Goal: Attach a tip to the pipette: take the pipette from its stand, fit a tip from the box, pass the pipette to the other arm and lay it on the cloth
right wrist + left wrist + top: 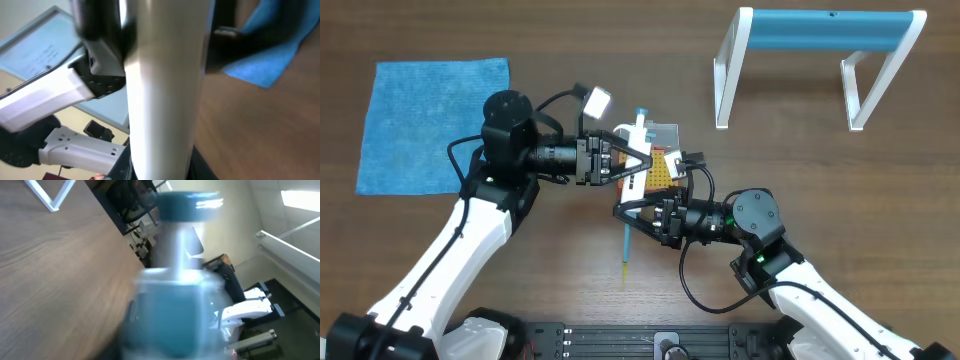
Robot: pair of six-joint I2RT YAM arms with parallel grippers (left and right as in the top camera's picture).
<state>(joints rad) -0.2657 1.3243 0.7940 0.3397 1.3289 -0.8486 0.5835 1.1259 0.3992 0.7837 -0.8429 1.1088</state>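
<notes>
Matt, wood-grain tabletop. A blue cloth of soft, fuzzy fabric. The pipette is smooth white plastic, faintly glossy, with a blue cap.

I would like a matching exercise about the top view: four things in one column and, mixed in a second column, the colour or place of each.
Things
1 cloth
2 pipette stand
3 tip box
4 pipette

Descriptions
A white frame with a blue bar, far right
B long and thin, in the middle
C flat and blue, far left
D yellow inside, close beside the long thin thing

Pairs: 1-C; 2-A; 3-D; 4-B
</notes>
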